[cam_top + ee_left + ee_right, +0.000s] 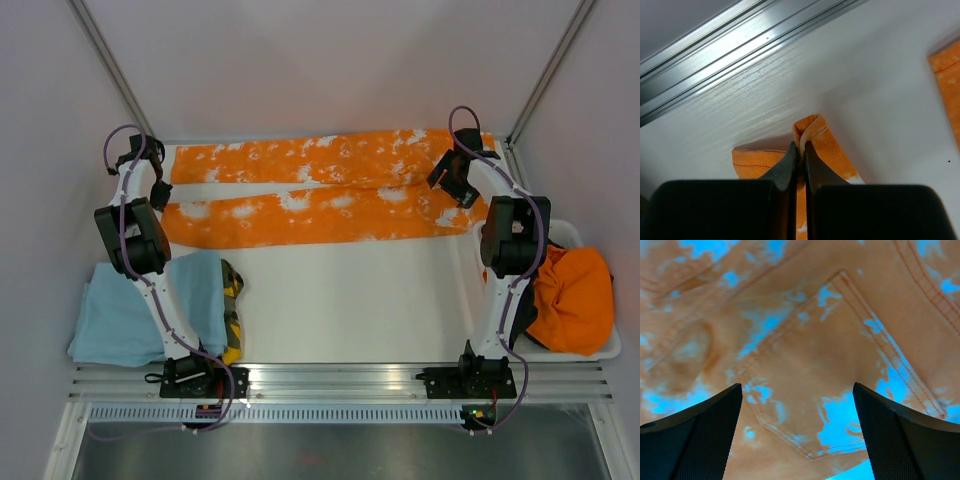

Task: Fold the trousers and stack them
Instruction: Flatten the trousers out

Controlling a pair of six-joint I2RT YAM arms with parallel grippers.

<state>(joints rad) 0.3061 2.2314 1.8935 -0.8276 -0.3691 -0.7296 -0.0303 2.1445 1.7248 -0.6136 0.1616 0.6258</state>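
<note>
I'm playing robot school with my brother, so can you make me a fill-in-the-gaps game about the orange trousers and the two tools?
1. The left tool pinches a leg hem of the trousers, so it is ____ (open or shut).
2. The right tool, above a pocket, is ____ (open or shut).
3. The folded cloth on the left is light ____.

Missing words: shut; open; blue.

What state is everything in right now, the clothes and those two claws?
trousers: spread flat, unfolded, one leg hem pinched.
left gripper: shut on that hem.
right gripper: open, over the trousers.
plain orange garment: crumpled.
light blue cloth: folded.
</note>
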